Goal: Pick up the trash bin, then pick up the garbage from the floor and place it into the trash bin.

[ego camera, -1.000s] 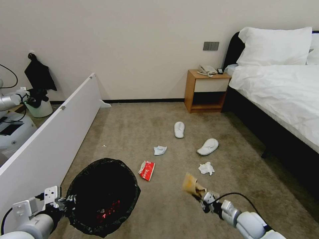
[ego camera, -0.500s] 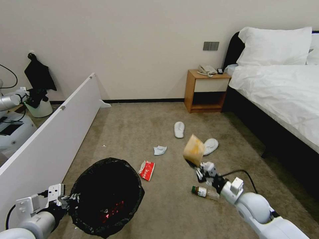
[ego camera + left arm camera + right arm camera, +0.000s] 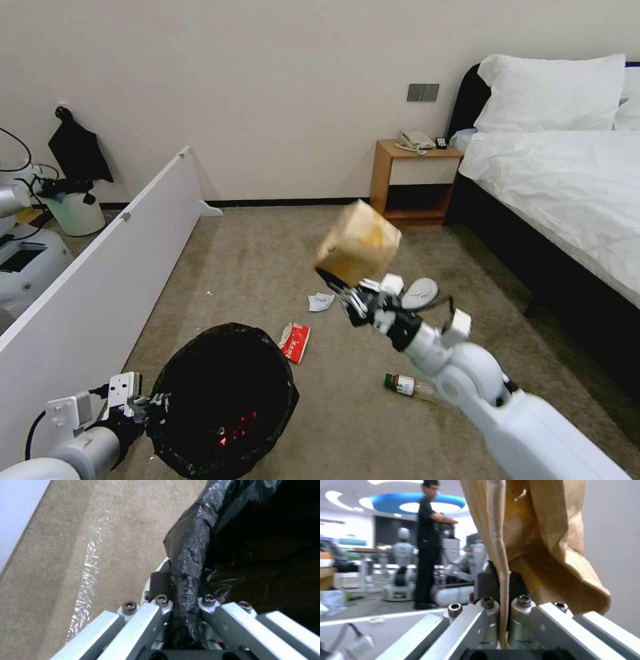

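Right gripper is clamped tight on one edge of the brown paper scrap, jaws basically closed on that thin fold. Over the last second it's gone from down by the carpet to way up in the air, so the pick looks done and I'd guess the carry to the bin is underway. The scrap's crumpled, puffy, tan with yellowish patches. Left gripper is pinched shut on the trash bin rim, black liner bunched between its fingers, holding it low on the left.
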`<state>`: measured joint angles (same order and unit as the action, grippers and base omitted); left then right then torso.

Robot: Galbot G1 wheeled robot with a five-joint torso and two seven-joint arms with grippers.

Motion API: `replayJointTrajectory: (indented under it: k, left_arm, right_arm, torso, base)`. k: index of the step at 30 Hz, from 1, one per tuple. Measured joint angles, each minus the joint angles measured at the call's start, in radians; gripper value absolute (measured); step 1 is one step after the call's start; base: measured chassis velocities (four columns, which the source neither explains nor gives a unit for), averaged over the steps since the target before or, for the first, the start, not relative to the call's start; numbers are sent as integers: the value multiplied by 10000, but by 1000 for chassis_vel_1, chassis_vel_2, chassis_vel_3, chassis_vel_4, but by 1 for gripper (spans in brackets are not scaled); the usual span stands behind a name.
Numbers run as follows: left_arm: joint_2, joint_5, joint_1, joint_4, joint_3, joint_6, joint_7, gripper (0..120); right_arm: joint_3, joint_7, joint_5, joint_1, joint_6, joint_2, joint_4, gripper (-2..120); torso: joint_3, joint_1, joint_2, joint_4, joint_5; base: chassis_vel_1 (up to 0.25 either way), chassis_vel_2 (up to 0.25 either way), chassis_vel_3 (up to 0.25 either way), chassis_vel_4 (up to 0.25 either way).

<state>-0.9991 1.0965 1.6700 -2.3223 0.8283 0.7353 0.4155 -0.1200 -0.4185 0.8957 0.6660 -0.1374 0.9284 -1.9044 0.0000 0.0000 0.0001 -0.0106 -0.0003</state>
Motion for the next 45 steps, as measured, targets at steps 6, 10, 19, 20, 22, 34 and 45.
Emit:
replayJointTrajectory:
  k: [6,10,19,20,22,34,45]
  left_arm:
    - [32,-90,-45,-40,-13,0,7,2]
    - [77,-159,3,-88,-58,0,12,2]
    - [218,-186,-8,-94,-41,0,35,2]
    - [223,-199,-7,-94,-41,0,36,2]
    - [226,-216,-9,-94,-36,0,40,2]
    - [169,-526,-13,-43,20,0,128,2]
    - [203,-487,-12,-38,25,0,132,2]
  right_arm:
    - [-1919,265,978,-1451,492,-48,-176,0]
    - [-2999,556,1665,-2347,939,178,-309,0]
    - [-4876,1995,2438,-4280,2735,129,-1113,0]
    - [-5091,2288,2756,-4467,3083,104,-1342,0]
    - [-5213,2541,3042,-4568,3367,107,-1514,0]
    - [-6002,4450,3925,-4614,5592,-101,-2129,0]
    - [-5957,6058,5364,-4374,7185,-304,-2482,0]
  torso:
    - [0,0,-1,-3,1]
    - [0,0,-1,-2,2]
    - [0,0,-1,0,0]
    - [-1,0,-1,-3,1]
    - [-1,0,-1,-4,1]
    - [-1,0,-1,-4,3]
    - [0,0,-1,-2,3]
  base:
    - [0,0,0,0]
    - [0,0,0,0]
    - [0,0,0,0]
    - [0,0,0,0]
    - [0,0,0,0]
    - [0,0,0,0]
    - [0,0,0,0]
